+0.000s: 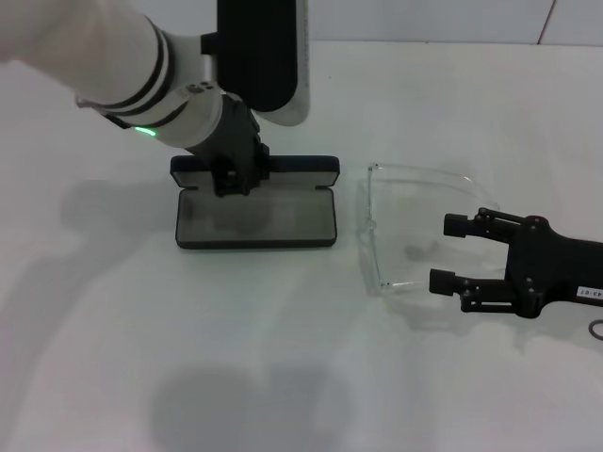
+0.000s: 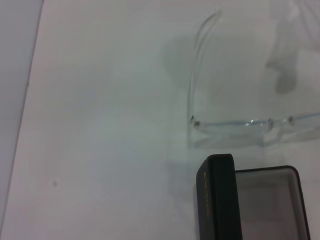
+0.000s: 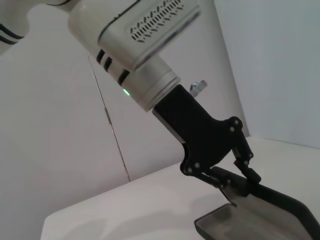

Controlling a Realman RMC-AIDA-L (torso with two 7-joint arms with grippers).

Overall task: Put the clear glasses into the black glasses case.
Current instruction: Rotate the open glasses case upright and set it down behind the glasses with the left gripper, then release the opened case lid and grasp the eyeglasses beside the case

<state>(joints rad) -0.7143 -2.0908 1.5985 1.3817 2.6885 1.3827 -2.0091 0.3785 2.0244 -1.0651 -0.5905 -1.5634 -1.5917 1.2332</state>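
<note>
From the head view we count one black glasses case [image 1: 255,215], one pair of clear glasses [image 1: 415,226] and two end effectors. The case lies open on the white surface [image 1: 283,377], grey lining up, its lid standing at the far edge. Our left end effector [image 1: 236,174] is at that lid, its fingers closed on the lid's edge. The clear glasses lie just right of the case, apart from it. Our right end effector [image 1: 454,252] sits at the glasses' right side, fingers spread, the arm tips near them.

In the left wrist view, one case [image 2: 220,200] corner and one pair of glasses [image 2: 240,123] show, the glasses just beyond the case.

In the right wrist view, the left end effector [image 3: 235,182] pinches the case [image 3: 270,215] lid.
</note>
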